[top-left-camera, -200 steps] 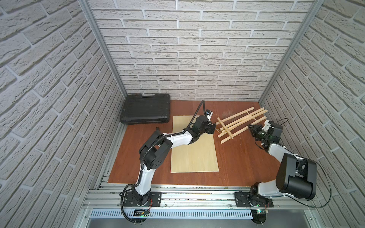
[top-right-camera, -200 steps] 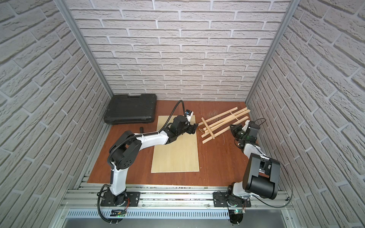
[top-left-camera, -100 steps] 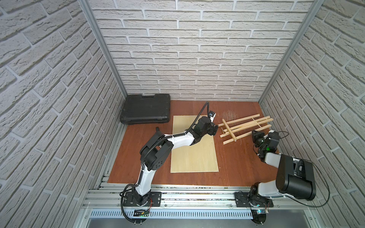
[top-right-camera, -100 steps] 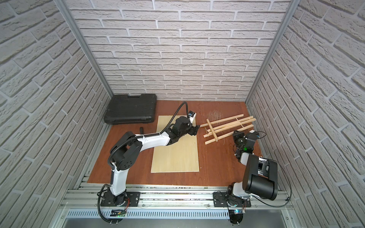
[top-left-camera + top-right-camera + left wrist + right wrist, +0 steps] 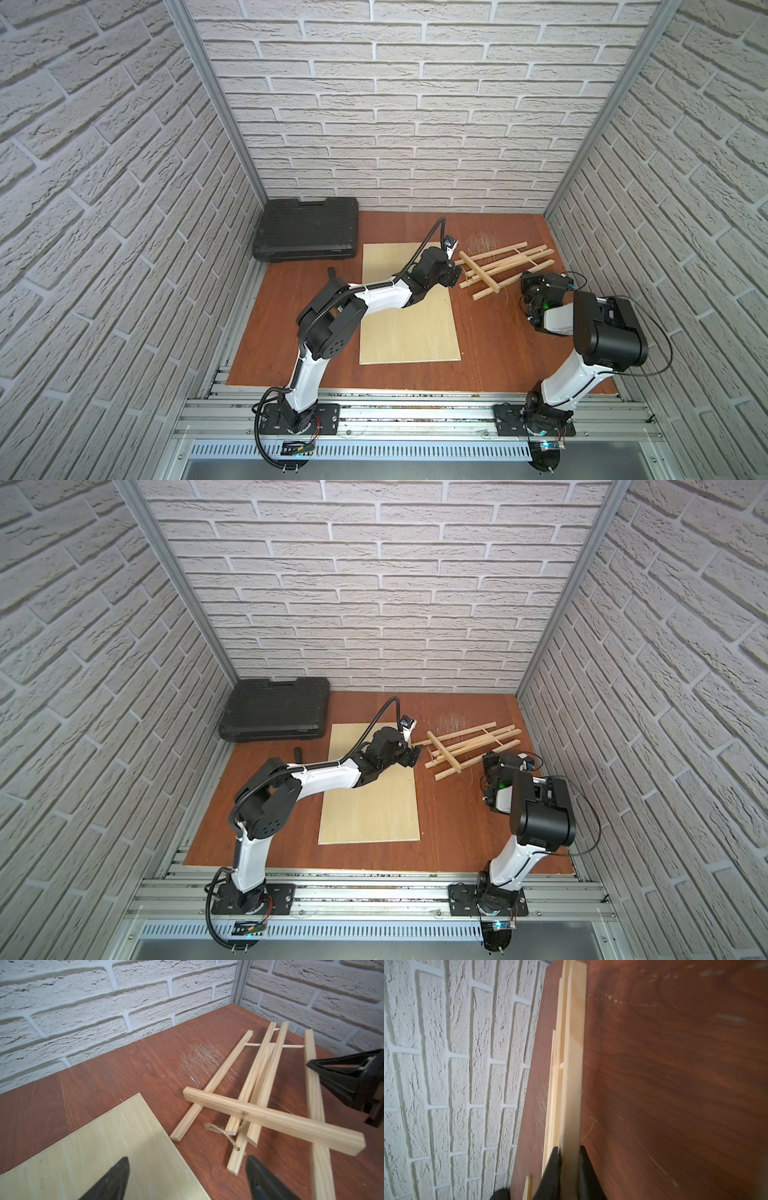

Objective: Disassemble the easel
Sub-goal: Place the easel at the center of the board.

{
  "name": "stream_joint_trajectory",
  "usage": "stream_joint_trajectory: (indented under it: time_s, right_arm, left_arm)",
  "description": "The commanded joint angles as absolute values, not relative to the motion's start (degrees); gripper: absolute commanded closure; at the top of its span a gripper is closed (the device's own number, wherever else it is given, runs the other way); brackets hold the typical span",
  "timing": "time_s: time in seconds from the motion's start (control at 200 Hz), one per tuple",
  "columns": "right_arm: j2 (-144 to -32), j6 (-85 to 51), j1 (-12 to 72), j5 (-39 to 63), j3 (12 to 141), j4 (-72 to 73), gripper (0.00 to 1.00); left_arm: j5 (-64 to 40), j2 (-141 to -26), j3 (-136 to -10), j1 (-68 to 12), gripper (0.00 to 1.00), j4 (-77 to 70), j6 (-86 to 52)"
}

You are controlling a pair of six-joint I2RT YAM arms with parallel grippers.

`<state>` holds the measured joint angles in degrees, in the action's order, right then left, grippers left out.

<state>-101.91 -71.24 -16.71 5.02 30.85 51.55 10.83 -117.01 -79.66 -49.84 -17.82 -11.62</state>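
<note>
The easel (image 5: 505, 266) (image 5: 469, 744) lies on the brown table at the back right, its slats running left to right. In the left wrist view the easel (image 5: 259, 1088) shows a crossbar on top and a thin cord (image 5: 220, 1132). My right gripper (image 5: 524, 277) (image 5: 487, 757) is shut on the slat nearest the front. The right wrist view shows that gripper (image 5: 569, 1148) with both fingers pressed on the easel slat (image 5: 572, 1064). My left gripper (image 5: 456, 276) (image 5: 417, 754) (image 5: 187, 1158) stands open at the easel's left ends, holding nothing.
A pale plywood board (image 5: 409, 328) (image 5: 370, 808) (image 5: 93, 1157) lies flat mid-table, under the left arm. A black tool case (image 5: 307, 235) (image 5: 276, 712) sits in the back left corner. A small black item (image 5: 331, 272) lies beside the board. Brick walls close in on three sides.
The easel has swung so that its right end lies nearer the front. My right gripper has moved down, still shut on the slat. The left gripper has barely moved.
</note>
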Motion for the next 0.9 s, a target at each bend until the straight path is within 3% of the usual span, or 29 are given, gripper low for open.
stream_joint_trajectory:
  time_s: [0.0, 0.41, 0.895]
  right_arm:
    - [-105.56, -68.55, -14.67, 3.36, 32.99, 53.49, 0.97]
    - [-106.19, -62.86, -15.11, 5.31, 42.81, 39.94, 0.97]
    - [-104.41, -67.06, -16.01, 0.20, 27.91, 52.75, 0.93]
  left_arm:
    - [11.95, -118.12, -81.64, -50.10, 0.13, -19.16, -10.81]
    - [12.26, -118.14, -81.83, -50.10, 0.12, -19.07, -10.77]
    - [18.10, -117.88, -81.58, -50.12, 0.13, -18.42, -12.56]
